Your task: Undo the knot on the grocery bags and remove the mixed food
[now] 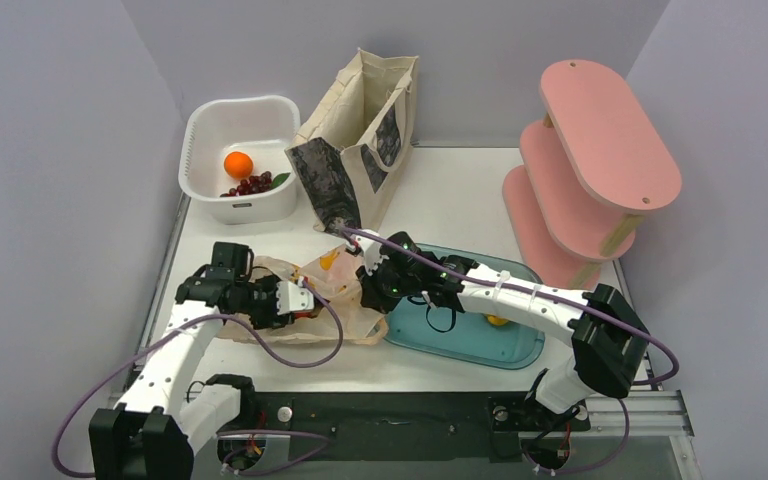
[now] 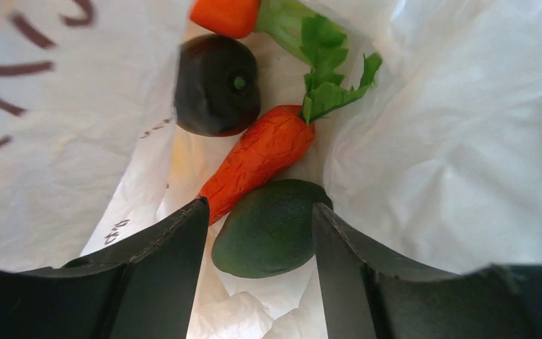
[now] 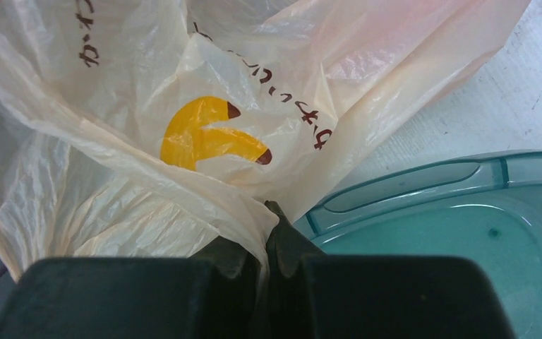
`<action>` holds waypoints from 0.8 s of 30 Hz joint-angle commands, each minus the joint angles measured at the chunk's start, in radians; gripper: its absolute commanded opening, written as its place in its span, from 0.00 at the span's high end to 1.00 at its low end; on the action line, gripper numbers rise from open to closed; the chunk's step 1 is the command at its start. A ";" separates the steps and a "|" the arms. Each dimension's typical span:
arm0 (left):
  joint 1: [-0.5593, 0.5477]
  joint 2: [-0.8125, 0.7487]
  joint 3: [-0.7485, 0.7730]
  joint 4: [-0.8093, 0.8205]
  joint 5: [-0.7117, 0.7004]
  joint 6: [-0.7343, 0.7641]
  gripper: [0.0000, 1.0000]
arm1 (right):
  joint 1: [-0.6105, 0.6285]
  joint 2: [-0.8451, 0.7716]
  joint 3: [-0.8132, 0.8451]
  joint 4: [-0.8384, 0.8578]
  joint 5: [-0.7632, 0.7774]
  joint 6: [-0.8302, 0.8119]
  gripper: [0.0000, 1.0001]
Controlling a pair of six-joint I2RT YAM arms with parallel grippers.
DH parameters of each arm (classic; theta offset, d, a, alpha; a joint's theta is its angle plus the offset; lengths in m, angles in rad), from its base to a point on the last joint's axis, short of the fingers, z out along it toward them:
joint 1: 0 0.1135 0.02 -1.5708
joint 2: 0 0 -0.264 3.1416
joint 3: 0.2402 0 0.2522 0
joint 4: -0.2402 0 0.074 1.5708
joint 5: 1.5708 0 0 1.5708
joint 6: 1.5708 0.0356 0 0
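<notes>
Food-removal step in hand: left gripper point(image 2: 260, 209) inside the peach-orange bag point(image 3: 113, 176), which lies against the left end of the teal tray point(image 1: 505, 350), jaws about half open and gripping nothing. Right gripper point(image 3: 267, 227) clamped fully closed on a fold of bag film at the tray's left rim. Avocado point(image 2: 268, 236) lined up just beyond the left jaws, touching a carrot point(image 2: 260, 152); next move probably calls for advancing to straddle the avocado, closing, then withdrawing toward the tray without snagging film.

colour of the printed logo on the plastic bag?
Yellow with dark brown tips; the logo on the plastic bag shows best in the right wrist view.
</notes>
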 commanded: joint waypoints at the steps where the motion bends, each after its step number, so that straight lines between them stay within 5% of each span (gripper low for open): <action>1: -0.006 0.065 -0.018 0.049 -0.029 0.134 0.45 | -0.001 -0.034 0.041 -0.002 0.015 -0.030 1.00; 11: -0.125 0.212 -0.131 0.236 -0.134 0.154 0.42 | -0.026 -0.018 0.047 0.001 0.012 -0.013 1.00; 13: -0.126 0.224 -0.124 0.226 -0.139 0.145 0.53 | -0.039 -0.012 0.055 0.001 0.013 -0.008 1.00; 16: -0.089 0.174 -0.078 0.167 -0.078 0.072 0.85 | -0.056 -0.001 0.067 -0.001 0.013 -0.007 1.00; 19: -0.041 0.075 0.017 0.117 0.067 -0.049 0.95 | -0.064 0.005 0.084 -0.002 0.013 -0.011 1.00; 24: 0.007 -0.065 0.176 -0.124 0.282 -0.048 1.00 | -0.063 0.030 0.112 0.006 0.013 0.002 1.00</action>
